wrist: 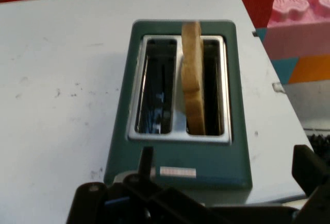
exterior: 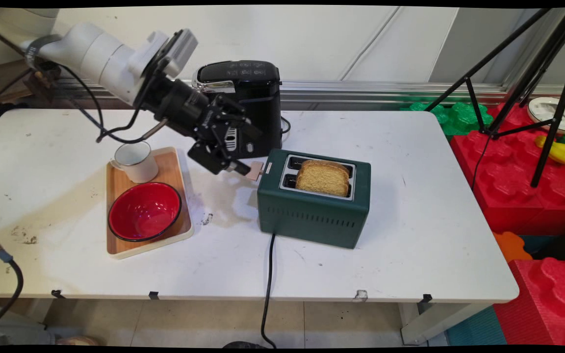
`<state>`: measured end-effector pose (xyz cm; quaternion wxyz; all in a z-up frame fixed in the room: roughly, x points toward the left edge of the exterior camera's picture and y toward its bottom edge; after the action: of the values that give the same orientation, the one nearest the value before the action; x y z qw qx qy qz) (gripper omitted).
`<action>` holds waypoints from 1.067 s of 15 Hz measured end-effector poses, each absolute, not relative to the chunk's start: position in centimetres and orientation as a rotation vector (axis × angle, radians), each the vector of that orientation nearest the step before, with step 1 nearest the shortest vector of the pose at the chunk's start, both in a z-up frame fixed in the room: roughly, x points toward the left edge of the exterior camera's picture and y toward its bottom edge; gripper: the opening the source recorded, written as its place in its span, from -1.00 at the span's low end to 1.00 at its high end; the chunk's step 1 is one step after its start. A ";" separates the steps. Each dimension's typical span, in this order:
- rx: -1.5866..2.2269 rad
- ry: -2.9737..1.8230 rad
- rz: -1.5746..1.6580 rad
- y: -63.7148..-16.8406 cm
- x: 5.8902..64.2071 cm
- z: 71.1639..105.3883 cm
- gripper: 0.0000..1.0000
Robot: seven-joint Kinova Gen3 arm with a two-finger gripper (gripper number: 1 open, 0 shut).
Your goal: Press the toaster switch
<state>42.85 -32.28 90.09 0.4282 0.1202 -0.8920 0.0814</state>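
Low at the toaster's left end, the tool meets its lever; whether it grips cannot be told. Running left-right, the green toaster has toast upright in its near slot, the far slot vacant. Further left, a tray carries a red bowl and a white mug, both unfilled.

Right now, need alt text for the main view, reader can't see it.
A white robot arm's black gripper sits at the lever end of a dark green two-slot toaster holding one slice of brown toast. Left, a wooden tray carries a red bowl and white mug.
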 end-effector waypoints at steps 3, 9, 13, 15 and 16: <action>0.295 -2.243 0.199 -31.9 43.9 89.5 1.00; 0.297 -2.254 0.198 -31.7 45.4 88.6 1.00; 0.292 -2.256 0.201 -31.7 46.0 88.3 -1.00; 0.293 -2.263 0.200 -31.8 46.3 88.0 -1.00; 0.294 -2.268 0.199 -31.8 46.4 87.8 -1.00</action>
<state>46.43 -31.80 87.78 0.4105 0.1167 -0.9009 0.0791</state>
